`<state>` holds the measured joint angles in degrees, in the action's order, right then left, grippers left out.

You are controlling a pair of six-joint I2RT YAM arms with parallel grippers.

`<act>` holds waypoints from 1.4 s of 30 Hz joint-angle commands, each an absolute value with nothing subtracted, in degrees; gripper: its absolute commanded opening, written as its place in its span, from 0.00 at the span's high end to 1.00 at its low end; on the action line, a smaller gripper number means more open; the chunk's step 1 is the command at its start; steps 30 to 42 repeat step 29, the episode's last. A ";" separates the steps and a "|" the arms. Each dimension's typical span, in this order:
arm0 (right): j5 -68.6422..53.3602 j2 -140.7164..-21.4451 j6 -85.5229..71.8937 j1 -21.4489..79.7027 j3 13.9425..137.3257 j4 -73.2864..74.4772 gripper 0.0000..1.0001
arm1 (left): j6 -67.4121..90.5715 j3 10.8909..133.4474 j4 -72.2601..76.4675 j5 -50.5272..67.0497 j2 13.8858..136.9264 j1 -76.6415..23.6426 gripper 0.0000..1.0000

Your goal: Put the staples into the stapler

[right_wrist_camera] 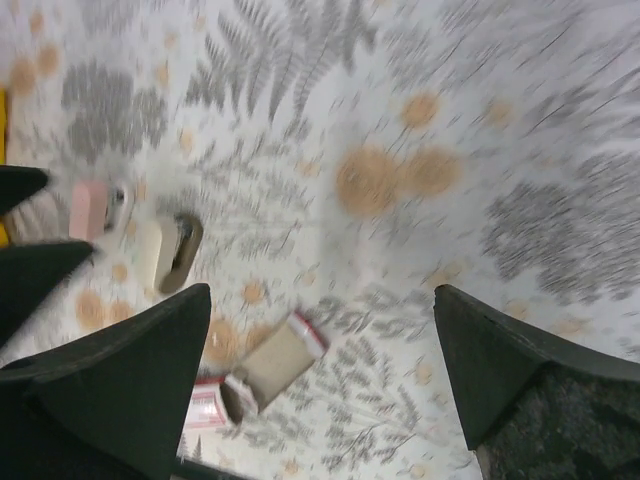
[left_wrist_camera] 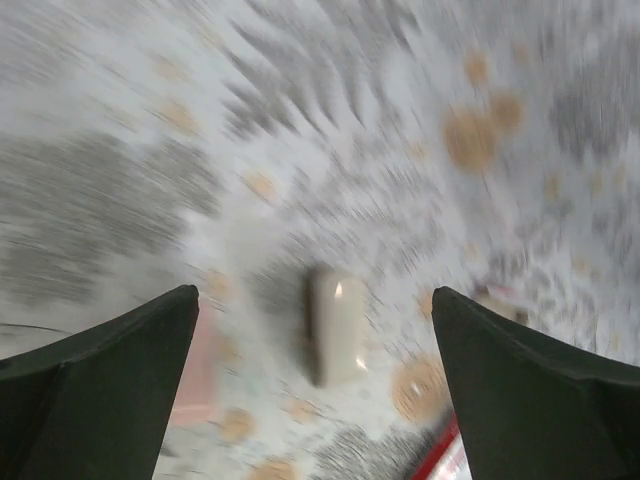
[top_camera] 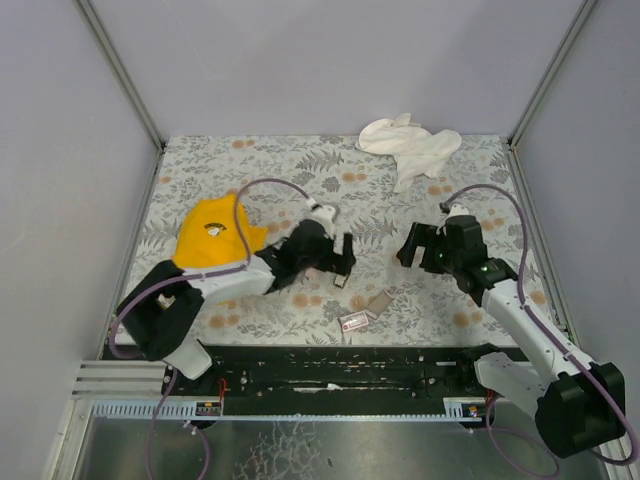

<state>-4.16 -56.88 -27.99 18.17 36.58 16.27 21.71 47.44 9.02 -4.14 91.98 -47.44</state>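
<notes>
Stapler (right_wrist_camera: 88,208), a tiny pink plastic piece with a silvery metal part, lies flat on the table (top_camera: 200,160) under the left arm's reach, near the middle of the near half. Smooth pale lilac-grey panels set in slim metal posts wall the table on three sides. A sheet printed with grey fern leaves and orange blossoms covers the tabletop. A crumpled white cloth (top_camera: 410,145) sits at the far right and a folded yellow cloth (top_camera: 215,232) at the left. The left gripper (left_wrist_camera: 312,292) hangs with its dark wedge fingers spread wide and nothing between them. The right gripper (right_wrist_camera: 322,288) is equally wide and bare. The white cardboard staples box (top_camera: 352,322), with red trim, rests near the front edge, and its grey-brown tray (top_camera: 380,302) lies just beside it. A rounded, glossy beige block (left_wrist_camera: 338,325) lies just beside the stapler.
</notes>
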 commanded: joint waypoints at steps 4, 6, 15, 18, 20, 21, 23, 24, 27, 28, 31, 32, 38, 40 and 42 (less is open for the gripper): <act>-7.90 -56.10 -23.23 1.35 37.93 8.57 0.01 | 23.44 39.79 17.23 3.17 76.66 -21.89 0.00; -3.93 -55.72 -23.35 -0.64 35.78 5.00 0.01 | 25.35 35.07 19.79 3.89 72.48 -12.17 0.00; 19.05 -52.09 -16.97 -0.72 14.89 -24.75 0.00 | 20.21 15.08 35.05 -14.89 58.13 -0.29 0.00; 20.47 -55.96 -15.46 -0.70 9.26 -36.91 0.00 | 16.63 14.66 40.11 -13.08 60.92 -0.34 0.00; 20.87 -59.27 -14.58 -0.70 8.19 -40.98 0.00 | 16.11 14.79 43.05 -13.46 63.83 -0.42 0.00; 21.15 -60.78 -14.39 -0.70 8.23 -42.76 0.00 | 16.02 14.54 44.14 -13.95 64.67 -0.42 0.00; 20.23 -62.21 -13.32 -0.70 9.45 -42.16 0.01 | 15.62 13.27 47.73 -14.56 66.29 -0.39 0.00; 20.09 -62.82 -12.93 -0.70 9.52 -43.15 0.01 | 15.15 12.65 49.38 -14.47 67.01 -0.38 0.00; 19.84 -64.94 -11.76 -0.71 9.62 -46.20 0.01 | 14.26 12.08 50.94 -14.41 68.79 -0.35 0.00; 19.65 -65.51 -11.58 -0.70 9.82 -46.63 0.00 | 14.58 11.86 51.55 -14.97 69.33 -0.36 0.00; 19.28 -65.93 -11.30 -0.70 10.04 -46.90 0.01 | 15.17 11.72 52.04 -16.01 69.89 -0.39 0.00; 19.28 -65.93 -11.30 -0.70 10.04 -46.90 0.01 | 15.17 11.72 52.04 -16.01 69.89 -0.39 0.00; 19.28 -65.93 -11.30 -0.70 10.04 -46.90 0.01 | 15.17 11.72 52.04 -16.01 69.89 -0.39 0.00; 19.28 -65.93 -11.30 -0.70 10.04 -46.90 0.01 | 15.17 11.72 52.04 -16.01 69.89 -0.39 0.00; 19.28 -65.93 -11.30 -0.70 10.04 -46.90 0.01 | 15.17 11.72 52.04 -16.01 69.89 -0.39 0.00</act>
